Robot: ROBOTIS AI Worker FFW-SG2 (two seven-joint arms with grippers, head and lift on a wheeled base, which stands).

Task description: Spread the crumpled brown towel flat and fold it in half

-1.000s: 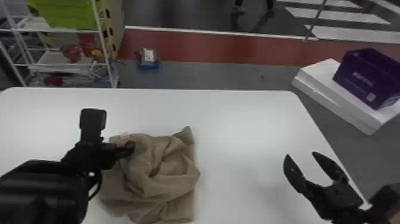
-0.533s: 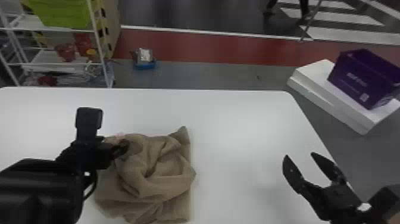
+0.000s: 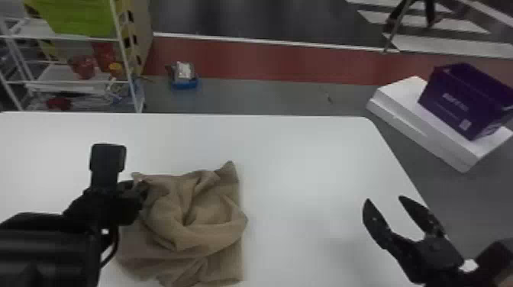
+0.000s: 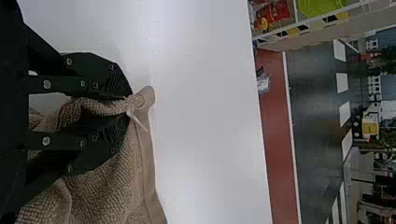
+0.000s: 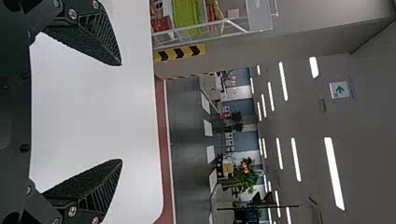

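Left pincer: the left pincer (image 3: 140, 187) is closed on the far-left corner of the brown towel (image 3: 206, 229), a little cloth poking past the tips.
Towel's lie: crumpled on the bench (image 3: 305, 160), spreading rightward and robotward from that pincer.
Towel's direction: far-right corner points away from the robot; long axis unclear.
Right pincer: the right pincer (image 3: 384, 199) is spread wide, well right of the towel.
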